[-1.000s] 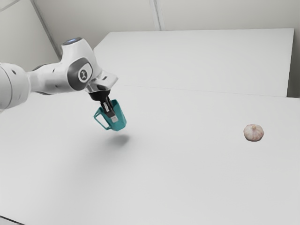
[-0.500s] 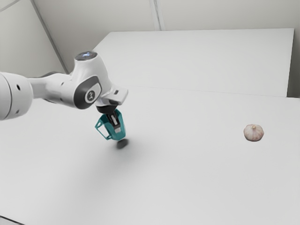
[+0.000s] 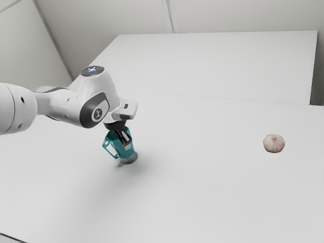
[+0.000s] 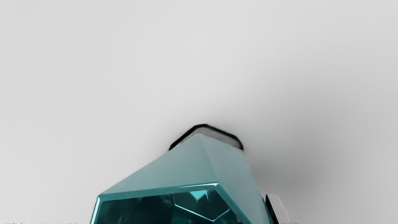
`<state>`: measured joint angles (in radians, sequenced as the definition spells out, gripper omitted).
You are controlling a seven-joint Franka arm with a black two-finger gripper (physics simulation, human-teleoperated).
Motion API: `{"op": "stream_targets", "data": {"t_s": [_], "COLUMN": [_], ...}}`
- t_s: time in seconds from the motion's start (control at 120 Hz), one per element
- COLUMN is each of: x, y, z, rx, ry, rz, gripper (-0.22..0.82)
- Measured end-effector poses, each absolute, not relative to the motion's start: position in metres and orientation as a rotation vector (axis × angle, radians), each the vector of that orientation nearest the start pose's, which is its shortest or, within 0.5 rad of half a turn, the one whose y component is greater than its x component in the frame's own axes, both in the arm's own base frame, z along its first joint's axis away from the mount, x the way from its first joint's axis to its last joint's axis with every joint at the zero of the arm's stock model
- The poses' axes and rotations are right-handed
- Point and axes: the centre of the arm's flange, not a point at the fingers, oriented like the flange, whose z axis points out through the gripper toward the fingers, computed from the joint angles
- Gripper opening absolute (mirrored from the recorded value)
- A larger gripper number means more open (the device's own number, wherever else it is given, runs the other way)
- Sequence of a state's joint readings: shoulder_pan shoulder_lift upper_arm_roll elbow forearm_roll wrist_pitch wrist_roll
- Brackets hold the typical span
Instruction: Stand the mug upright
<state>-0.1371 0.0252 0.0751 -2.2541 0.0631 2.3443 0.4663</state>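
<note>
The teal mug point(image 3: 123, 152) was in the grasp of the tool point(image 3: 125, 143), its wall pinched between the fingers. In the exterior view one finger lay along the outside of the mug, below the black mount of the white arm point(image 3: 94, 98). The mug leaned, its mouth up toward the tool and its narrower base down near the surface point(image 3: 202, 192); whether the base touched down, I couldn't tell. Its angular handle point(image 3: 108, 151) stuck out to the exterior view's left. In the wrist view the many-sided mouth opened toward the camera, with the sides tapering away to the base, and a fingertip point(image 4: 278, 208) stood against the outer wall. A dark-edged grey patch bordered the base.

The surface was plain and pale, with soft shading around the mug and a thin line running across its farther part. Well apart from the mug, toward the exterior view's right, sat a whitish garlic bulb point(image 3: 274, 143). Behind rose a light grey wall point(image 3: 243, 15) with an upright seam point(image 3: 170, 16).
</note>
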Motion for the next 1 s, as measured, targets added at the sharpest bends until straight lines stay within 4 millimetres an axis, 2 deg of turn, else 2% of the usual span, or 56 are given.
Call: {"op": "stream_targets", "data": {"t_s": [0.1, 0.308, 0.683, 0.867, 1.0], "x": [0.529, 0.529, 0.529, 0.53, 0.529], "y": [-0.031, -0.032, -0.037, -0.036, -0.034], "z": [0.357, 0.356, 0.356, 0.36, 0.373], "rx": [-2.967, -2.987, -2.997, -2.998, -2.996], "ry": [0.83, 0.787, 0.757, 0.741, 0.731], "rz": [-0.085, -0.087, -0.102, -0.115, -0.148], "gripper": [-0.16, -0.06, 0.16, 0.24, 0.27]}}
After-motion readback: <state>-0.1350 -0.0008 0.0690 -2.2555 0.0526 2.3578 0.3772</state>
